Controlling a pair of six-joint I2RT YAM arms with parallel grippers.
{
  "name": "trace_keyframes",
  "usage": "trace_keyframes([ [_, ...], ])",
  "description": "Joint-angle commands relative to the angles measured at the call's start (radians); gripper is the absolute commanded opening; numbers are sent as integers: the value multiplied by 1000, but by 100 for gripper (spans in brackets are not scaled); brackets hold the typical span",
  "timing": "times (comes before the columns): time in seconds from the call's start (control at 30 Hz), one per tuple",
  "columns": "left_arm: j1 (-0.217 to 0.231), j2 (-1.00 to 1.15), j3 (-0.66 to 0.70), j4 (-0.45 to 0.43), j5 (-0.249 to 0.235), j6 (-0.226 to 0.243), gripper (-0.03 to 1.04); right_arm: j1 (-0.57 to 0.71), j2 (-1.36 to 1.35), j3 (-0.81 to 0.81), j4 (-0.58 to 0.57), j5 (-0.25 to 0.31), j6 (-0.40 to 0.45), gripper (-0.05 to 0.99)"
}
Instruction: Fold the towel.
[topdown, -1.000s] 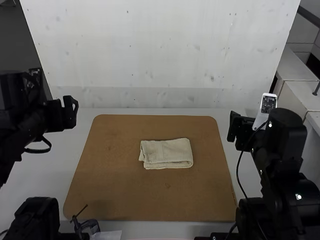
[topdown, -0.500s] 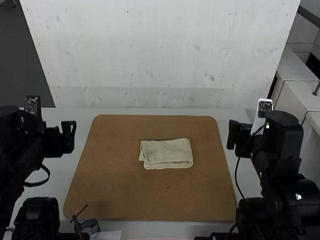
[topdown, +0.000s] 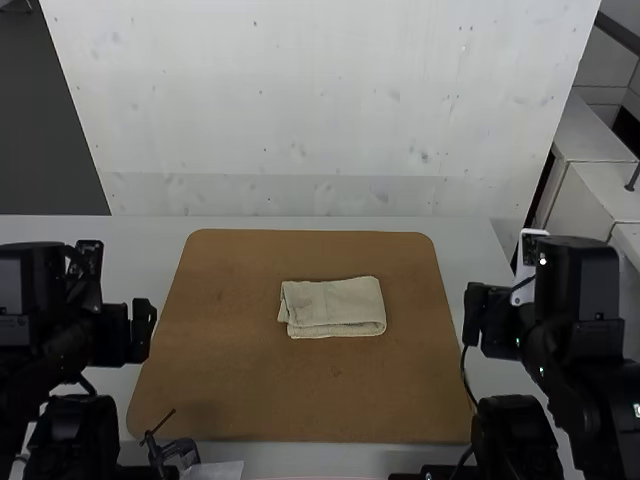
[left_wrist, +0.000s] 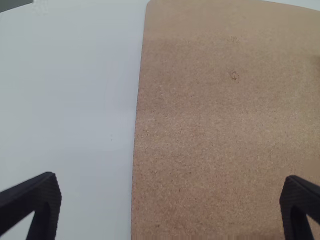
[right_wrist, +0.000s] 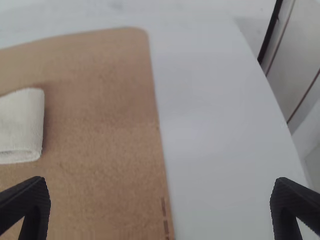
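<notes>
Black, tapered fingers are spread wide on my left hand (topdown: 142, 328), and there's nothing between them. Same on the right: that hand (topdown: 474, 316) is wide open and empty too. Over in the high view, I've got the left one near the left edge of the flat brown board with rounded corners (topdown: 230, 390) and the right one near its right edge, both well apart from the cream cloth towel (topdown: 335, 307). That's lying around the middle of the board, folded into a small, slightly askew rectangle, layers stacked at its near edge; how many folds, I can't tell.

Now, the high view gives me the whole towel, while the right wrist view catches one end of it, a smooth folded side, plus two short dark marks by the board's edge. Left wrist view: brown board meeting pale desk (left_wrist: 75, 115), with a small dark ring-like mark on the board.

Counting up: one towel, one board, one desk, two hands, four fingers, and one dark clamp-like piece (topdown: 180, 449) at the desk's near edge.
</notes>
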Motion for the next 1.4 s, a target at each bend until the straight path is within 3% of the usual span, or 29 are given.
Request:
trace_keyframes([
  [0.0,-7,-9,53,-44,-8,14,99,-7,-1,-19,-18,-17,52,96],
  [0.1,1,-11,59,-47,-6,0,100,0,-8,-76,58,-14,76,96],
  [0.27,-2,-11,56,-47,-8,-1,100,-4,-5,-77,60,-55,64,96],
  [1.37,-2,-11,58,-47,-8,-1,100,-6,-5,-77,60,-55,67,96],
])
